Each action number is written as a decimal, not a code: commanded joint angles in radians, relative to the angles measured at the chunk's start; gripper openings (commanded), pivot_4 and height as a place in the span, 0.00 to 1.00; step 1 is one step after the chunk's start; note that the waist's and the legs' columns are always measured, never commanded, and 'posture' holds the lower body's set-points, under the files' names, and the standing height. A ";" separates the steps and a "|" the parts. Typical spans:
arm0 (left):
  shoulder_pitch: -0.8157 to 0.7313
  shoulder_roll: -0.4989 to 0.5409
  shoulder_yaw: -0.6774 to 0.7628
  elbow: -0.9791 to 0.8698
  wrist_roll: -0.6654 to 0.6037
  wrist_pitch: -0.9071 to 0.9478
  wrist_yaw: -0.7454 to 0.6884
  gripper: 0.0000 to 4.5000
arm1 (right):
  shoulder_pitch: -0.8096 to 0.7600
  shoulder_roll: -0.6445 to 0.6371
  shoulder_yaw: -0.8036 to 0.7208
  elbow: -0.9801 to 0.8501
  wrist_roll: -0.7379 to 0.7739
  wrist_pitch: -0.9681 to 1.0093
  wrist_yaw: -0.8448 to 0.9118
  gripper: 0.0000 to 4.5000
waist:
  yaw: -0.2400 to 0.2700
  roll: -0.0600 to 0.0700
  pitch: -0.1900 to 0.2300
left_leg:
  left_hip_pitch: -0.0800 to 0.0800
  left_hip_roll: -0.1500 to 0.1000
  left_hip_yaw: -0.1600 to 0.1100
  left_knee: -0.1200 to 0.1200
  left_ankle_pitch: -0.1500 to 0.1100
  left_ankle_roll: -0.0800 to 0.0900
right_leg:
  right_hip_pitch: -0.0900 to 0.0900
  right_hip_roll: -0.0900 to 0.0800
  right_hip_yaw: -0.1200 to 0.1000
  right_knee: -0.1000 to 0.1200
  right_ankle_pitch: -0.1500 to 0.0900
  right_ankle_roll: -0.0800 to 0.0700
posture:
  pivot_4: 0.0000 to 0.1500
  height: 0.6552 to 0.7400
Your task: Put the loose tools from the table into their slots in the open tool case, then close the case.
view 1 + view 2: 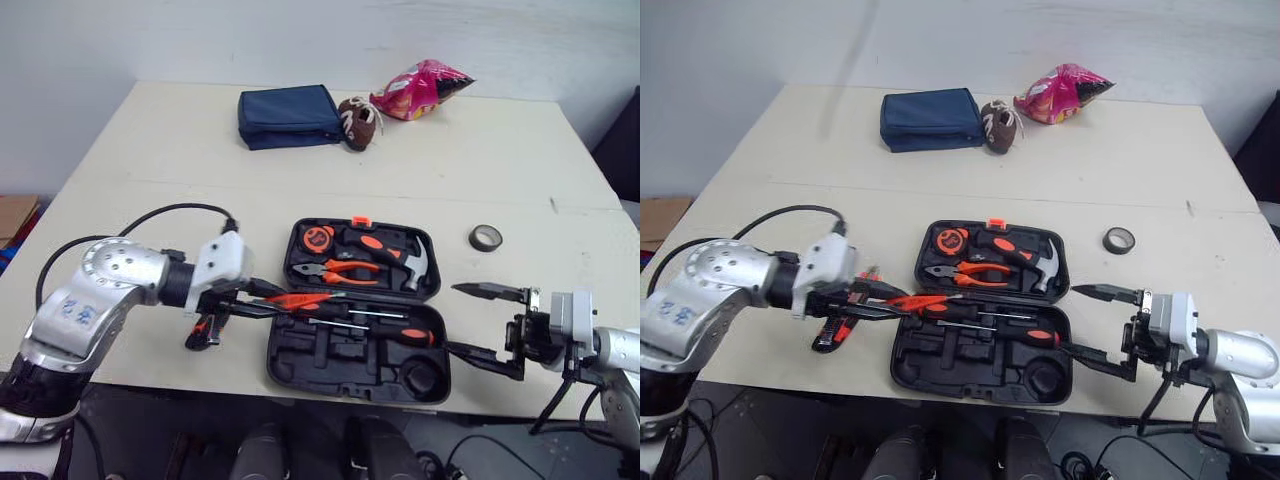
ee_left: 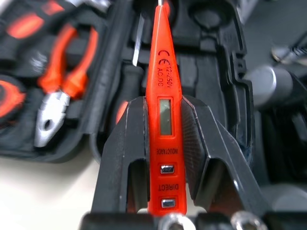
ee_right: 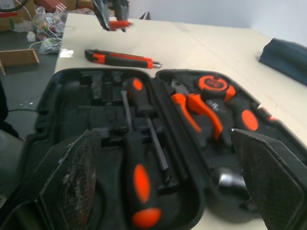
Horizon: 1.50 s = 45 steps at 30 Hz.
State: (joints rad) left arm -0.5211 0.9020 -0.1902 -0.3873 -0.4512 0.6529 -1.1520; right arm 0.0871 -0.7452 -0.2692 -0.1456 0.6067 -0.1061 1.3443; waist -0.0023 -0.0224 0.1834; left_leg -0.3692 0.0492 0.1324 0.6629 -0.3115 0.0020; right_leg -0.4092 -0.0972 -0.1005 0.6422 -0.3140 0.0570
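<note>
The black tool case (image 1: 330,358) lies open at the table's front edge. Its lid half holds a tape measure (image 1: 318,238), orange-handled pliers (image 1: 342,270) and a hammer (image 1: 402,256); two screwdrivers (image 1: 392,331) lie in the near half. My left gripper (image 1: 265,300) is shut on an orange voltage tester pen (image 2: 162,91), whose tip points over the case's left edge. On the table under that gripper is an orange-and-black utility knife (image 1: 203,331). My right gripper (image 1: 452,318) stands open just right of the case, with nothing between its fingers.
A black tape roll (image 1: 486,237) lies to the right behind the case. At the far side of the table are a blue pouch (image 1: 290,116), a small brown shoe (image 1: 360,122) and a pink snack bag (image 1: 420,88). The table's front edge runs just below the case.
</note>
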 commanded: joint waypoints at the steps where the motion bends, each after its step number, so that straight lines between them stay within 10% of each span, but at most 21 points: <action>1: -0.090 -0.007 -0.145 -0.062 0.074 0.103 0.003 0.06 | 0.023 -0.012 -0.035 -0.015 0.011 -0.005 0.009 1.00 | 0.002 0.000 0.000 | 0.000 0.000 -0.001 0.000 0.000 0.000 | 0.000 0.001 0.000 0.000 0.000 0.000 | 1.00 1.00; 9: -0.191 -0.093 -0.365 -0.050 0.240 0.155 0.049 0.06 | 0.059 -0.003 -0.046 -0.059 0.007 -0.002 -0.023 1.00 | 0.003 0.000 0.000 | -0.001 0.000 -0.001 0.002 0.000 0.000 | 0.000 0.002 0.000 0.000 0.000 0.000 | 1.00 1.00; 42: -0.189 -0.134 -0.405 -0.022 0.386 0.155 0.047 0.06 | 0.084 0.010 -0.040 -0.045 0.002 -0.036 -0.036 1.00 | 0.005 0.000 0.000 | 0.000 0.000 -0.003 0.004 0.001 0.001 | 0.001 0.000 0.000 0.002 0.000 0.000 | 1.00 1.00; 45: -0.188 -0.147 -0.383 -0.039 0.372 0.146 0.055 0.35 | 0.082 0.012 -0.037 -0.041 0.001 -0.039 -0.035 1.00 | 0.004 0.000 0.000 | 0.000 0.000 -0.003 0.004 0.001 0.000 | 0.001 0.000 0.000 0.002 0.000 0.000 | 1.00 1.00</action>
State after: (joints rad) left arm -0.7166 0.7564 -0.5976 -0.3980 -0.0799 0.7984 -1.1059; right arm 0.1719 -0.7369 -0.2862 -0.1860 0.5998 -0.1296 1.3037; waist 0.0020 -0.0224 0.1835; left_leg -0.3696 0.0490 0.1296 0.6665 -0.3102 0.0025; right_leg -0.4080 -0.0970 -0.1006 0.6443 -0.3143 0.0572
